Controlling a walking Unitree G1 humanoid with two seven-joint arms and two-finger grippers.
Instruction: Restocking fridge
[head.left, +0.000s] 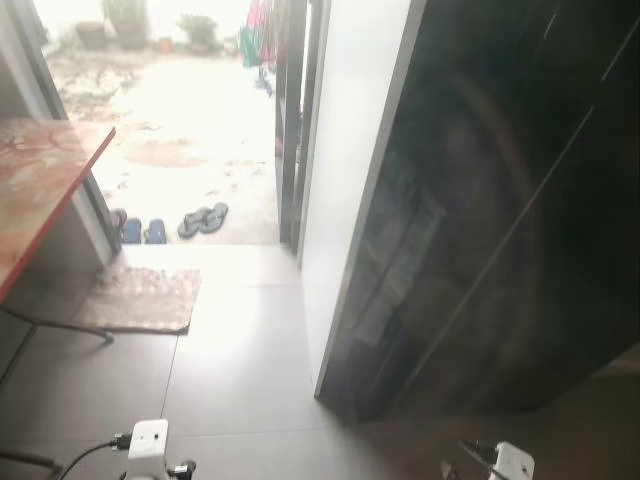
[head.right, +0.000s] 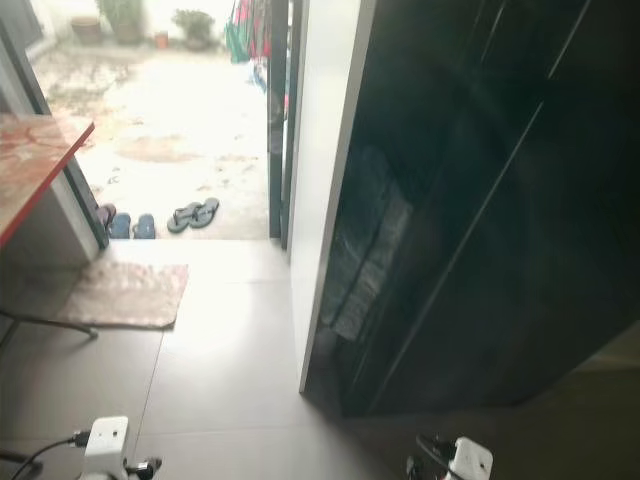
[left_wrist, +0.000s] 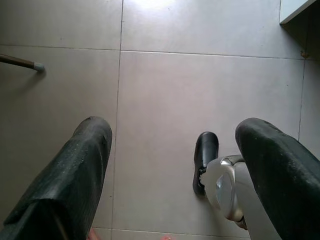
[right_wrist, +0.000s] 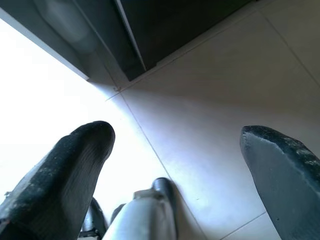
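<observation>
Left tool (left_wrist: 165, 165): hangs low over the grey tiled floor (head.left: 250, 400); fingers spread wide apart, nothing between them. One of the robot's black feet is seen below it.
Right tool (right_wrist: 175, 160): hangs low beside the fridge's base; fingers spread wide apart, empty.
Fridge (head.left: 500, 220): tall, with a dark glossy front and a white side panel, just ahead and to the right. Doors are judged closed; thin seams run down the front.
Step in hand: judged to be the approach to the fridge, with no item yet carried.
Approach method: the body should be squared to the dark front before any reach is made, so that a door edge falls within range of one tool.
Door handling: no handle can be made out; the seam should be located first, since the glossy face is likely to offer little grip.
Clearance: room for the door swing should be kept between the robot and the front.
Fridge contents: hidden behind the closed front; cannot be told.
Stock to be loaded: none identified.
Table (head.left: 40, 190): reddish marbled top at the left; the part in view is bare.
Doormat (head.left: 140, 298): lies on the floor before the open doorway, beside the table leg.
Footwear (head.left: 203, 219): sandals and slippers lie at the threshold, well apart from the fridge.
Risk: the doormat edge may catch a foot if the robot steps left.
</observation>
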